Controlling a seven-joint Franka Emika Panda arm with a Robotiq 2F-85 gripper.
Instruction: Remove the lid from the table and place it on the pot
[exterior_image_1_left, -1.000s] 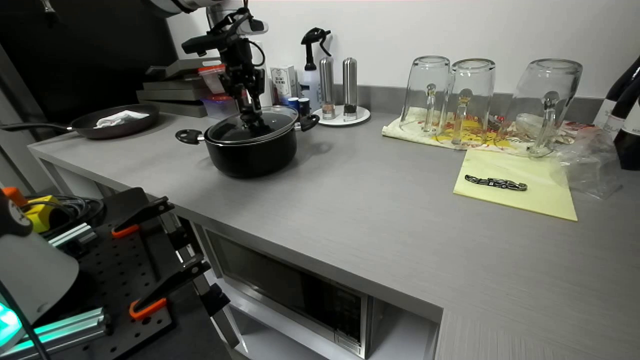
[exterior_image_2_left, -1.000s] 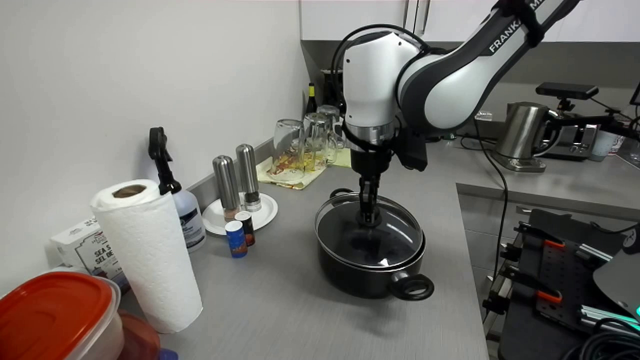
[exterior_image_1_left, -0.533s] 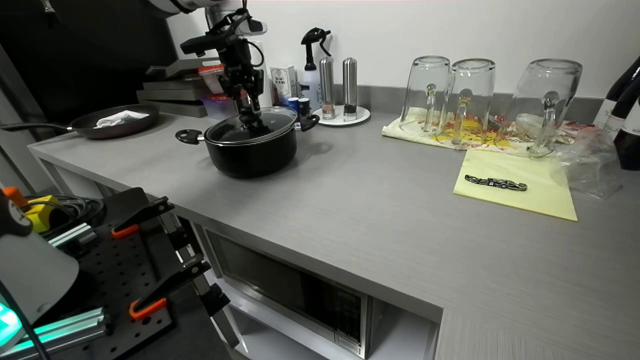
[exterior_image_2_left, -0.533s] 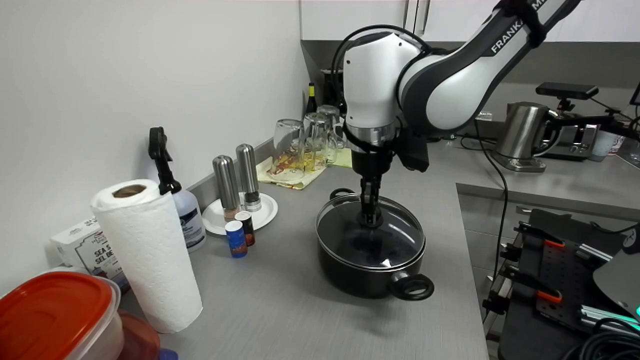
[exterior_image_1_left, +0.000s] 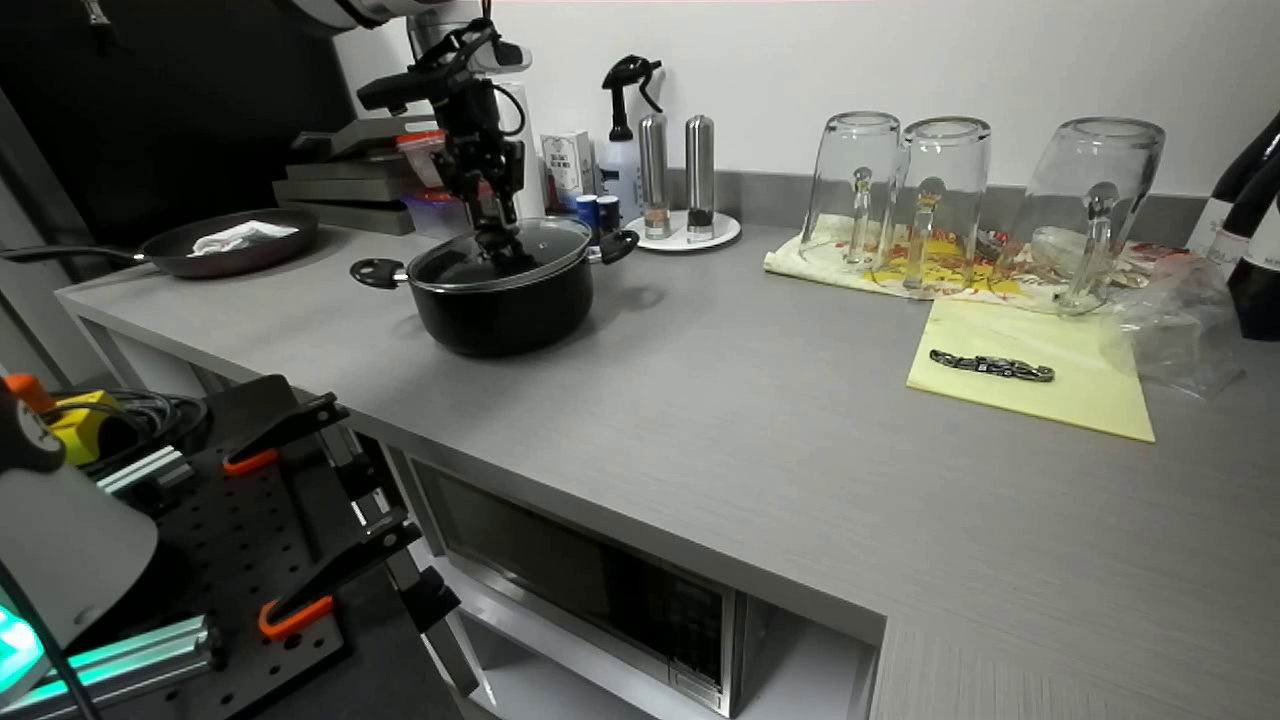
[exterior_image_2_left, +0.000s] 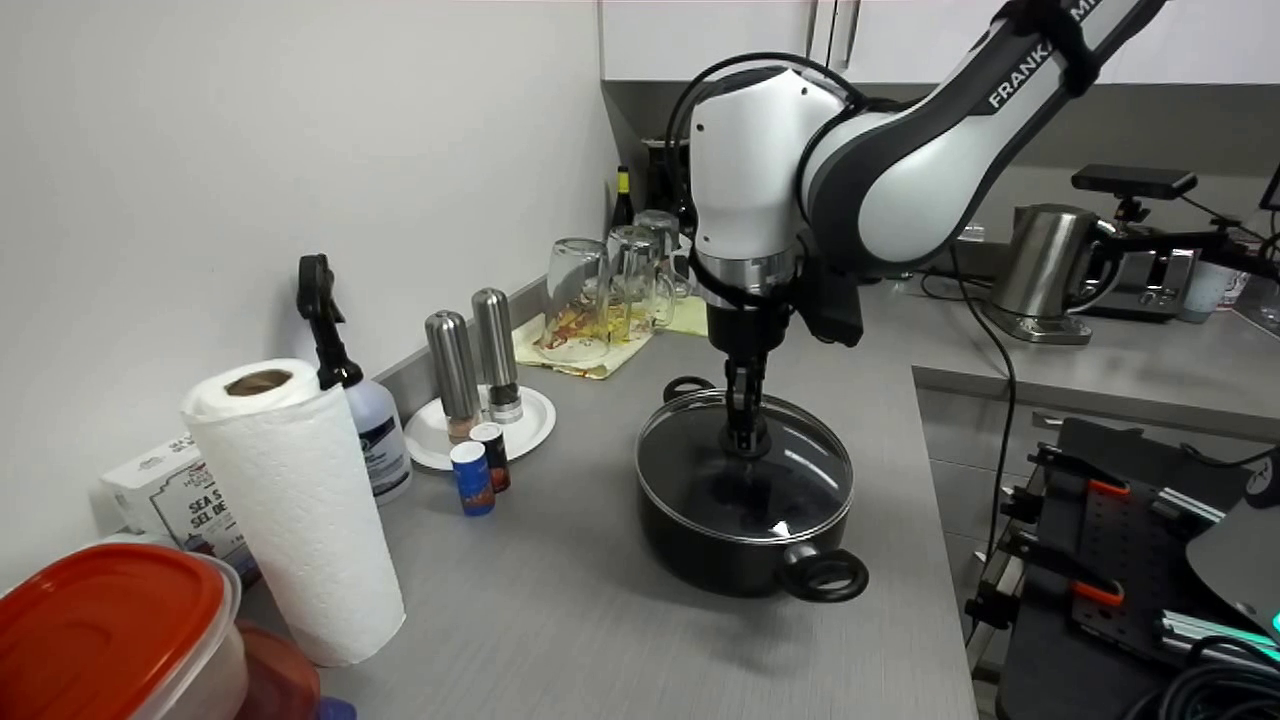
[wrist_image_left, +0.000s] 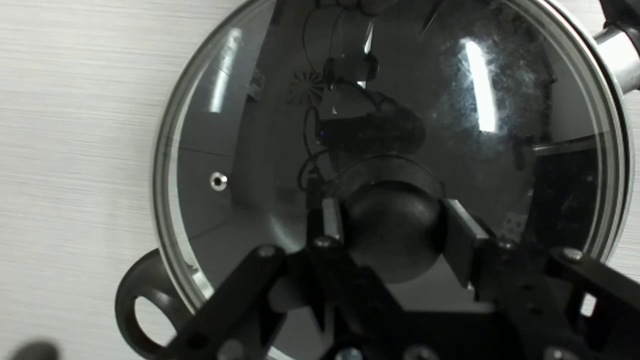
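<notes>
The round glass lid (exterior_image_2_left: 690, 490) with its metal rim lies over the black pot (exterior_image_2_left: 700, 565), its rim close to the pot's rim all round. In an exterior view the lid (exterior_image_1_left: 450, 264) looks nearly level on the pot (exterior_image_1_left: 505, 322). My gripper (exterior_image_2_left: 745, 440) points down at the lid's centre. In the wrist view its fingers (wrist_image_left: 392, 222) are shut on the black knob (wrist_image_left: 395, 250), one pad on each side. The pot stands on the grey table (exterior_image_1_left: 720, 400). Whether the lid's rim touches the pot all round is hard to tell.
A white plate (exterior_image_2_left: 540, 425) with two metal mills, small shakers, a spray bottle (exterior_image_2_left: 375, 430) and a paper towel roll (exterior_image_2_left: 300, 520) stand by the wall. Upturned glasses (exterior_image_1_left: 850, 190) stand on a cloth. A frying pan (exterior_image_1_left: 230, 262) lies at the table's far end.
My gripper and the lid have shifted slightly, so the lid's rim now lines up more closely with the pot's. The pot has not moved.
</notes>
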